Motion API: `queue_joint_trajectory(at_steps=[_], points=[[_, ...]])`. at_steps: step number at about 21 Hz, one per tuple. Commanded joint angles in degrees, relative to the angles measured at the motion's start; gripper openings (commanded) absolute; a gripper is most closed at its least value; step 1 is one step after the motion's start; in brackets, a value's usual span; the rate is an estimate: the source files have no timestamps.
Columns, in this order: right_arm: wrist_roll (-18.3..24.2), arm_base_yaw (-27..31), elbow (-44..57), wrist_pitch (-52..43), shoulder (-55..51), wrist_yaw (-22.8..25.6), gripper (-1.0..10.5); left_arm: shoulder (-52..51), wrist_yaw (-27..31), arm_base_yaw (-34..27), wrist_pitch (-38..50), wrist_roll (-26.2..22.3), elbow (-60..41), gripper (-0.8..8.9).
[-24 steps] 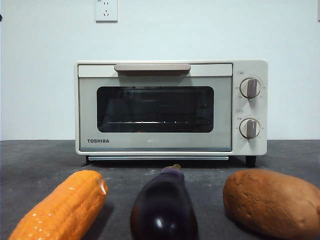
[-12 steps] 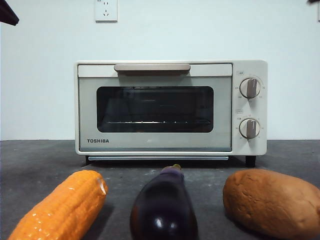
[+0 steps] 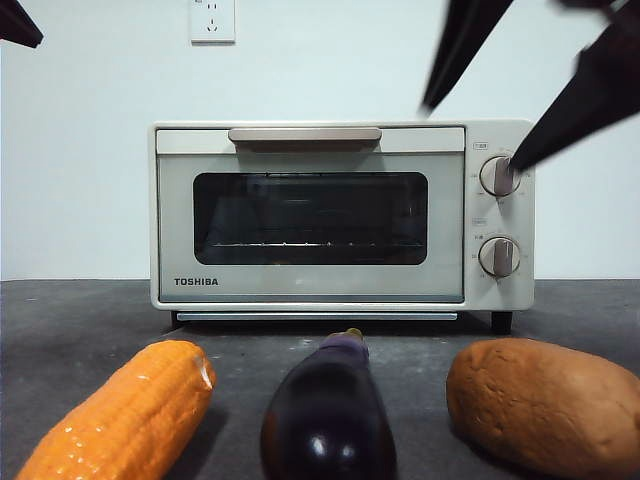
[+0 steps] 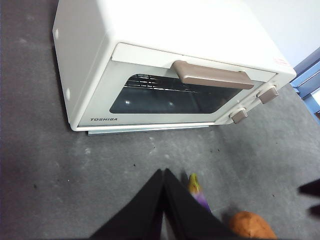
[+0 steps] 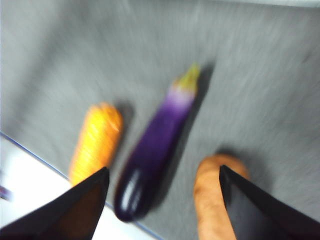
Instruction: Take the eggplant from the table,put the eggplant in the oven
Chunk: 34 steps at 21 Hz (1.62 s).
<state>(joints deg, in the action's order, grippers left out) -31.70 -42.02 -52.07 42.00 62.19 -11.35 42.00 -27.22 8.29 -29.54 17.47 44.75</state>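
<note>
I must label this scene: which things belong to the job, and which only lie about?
Job: eggplant; oven, door shut; table; open right pincer, high before the oven.

Lying about: corn; brown lump; wall socket.

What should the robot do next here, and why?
Probably lower the right gripper onto the eggplant. Its jaws are wide open above the eggplant, which lies untouched on the table between the corn and the potato. The left gripper is shut, and the oven door is closed.
</note>
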Motion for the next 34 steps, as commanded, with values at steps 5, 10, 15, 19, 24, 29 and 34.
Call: queue_joint_trajectory(at_steps=[5, 10, 15, 19, 24, 29, 34], points=[[-4.8, -11.3, -6.8, -0.7, 18.6, 9.4, 3.6, 0.4, -0.2, 0.2, 0.6, -1.0, 1.0, 0.06], [-7.5, -13.9, -8.0, -8.3, 29.5, 9.9, 3.6, 0.4, -0.2, 0.2, -0.7, -2.0, 1.0, 0.06], [-8.9, -14.1, -8.0, -12.4, 35.8, 10.3, 3.6, 0.4, -0.2, 0.2, -2.2, -3.3, 1.0, 0.06], [-8.9, -14.1, -8.0, -12.9, 36.5, 10.7, 3.1, 0.4, -0.2, 0.2, -2.6, -3.6, 1.0, 0.06], [-9.2, -14.1, -9.2, -10.0, 33.9, 11.4, 1.9, 0.4, -0.2, 0.2, -2.6, -3.5, 1.0, 0.06], [6.8, -14.8, -15.3, 5.9, 21.2, 11.4, 1.9, 3.4, -0.2, 2.5, -1.9, -3.1, 2.8, 0.06], [15.3, -14.8, -15.9, 15.2, 3.9, 11.4, 1.9, 15.1, 0.6, 9.4, -1.3, -3.4, 11.5, 0.06]])
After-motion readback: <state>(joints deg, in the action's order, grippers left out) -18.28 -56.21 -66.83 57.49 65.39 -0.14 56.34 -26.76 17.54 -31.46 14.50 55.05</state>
